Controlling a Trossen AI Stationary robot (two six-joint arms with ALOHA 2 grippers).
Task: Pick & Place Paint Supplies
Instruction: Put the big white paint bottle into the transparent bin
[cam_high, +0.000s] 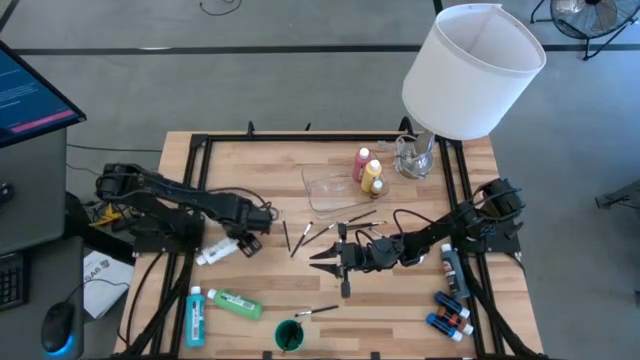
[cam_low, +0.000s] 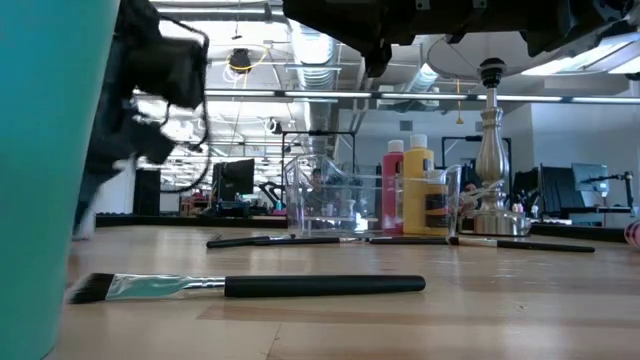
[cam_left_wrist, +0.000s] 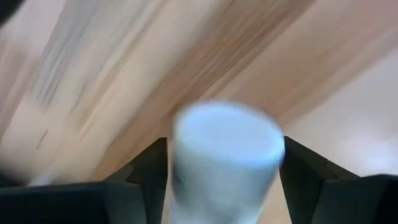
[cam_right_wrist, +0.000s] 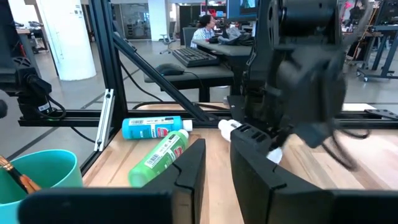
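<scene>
Two arms share the wooden table (cam_high: 400, 300), and the work sits with the one on the left. At the near left corner a blue bottle (cam_high: 194, 315) and a green bottle (cam_high: 236, 303) lie on their sides, close together, with a teal cup (cam_high: 289, 336) holding brushes just past them. Slightly farther back, the left gripper (cam_high: 243, 243) is down over a white bottle (cam_high: 217, 251) near the table's left edge; its wrist view shows the bottle's pale round end (cam_left_wrist: 225, 155) standing between the two fingers (cam_left_wrist: 146, 171), with the jaws closed against its sides, so I judge it held and moving with the gripper. That small plastic bottle looks light and smooth, likely to roll or slip, so it is best pinched across the body, not the narrow cap. Toward the middle, thin dark brushes (cam_high: 297, 237) lie scattered; they are stiff, slender and low to the wood, hard to pinch except mid-handle. The right gripper (cam_high: 330, 262) hovers over them, its jaws narrow and holding nothing that I can see. Behind sits a clear tray (cam_high: 330, 185) with a pink bottle (cam_high: 361, 164) and a yellow bottle (cam_high: 372, 177) standing in it.
</scene>
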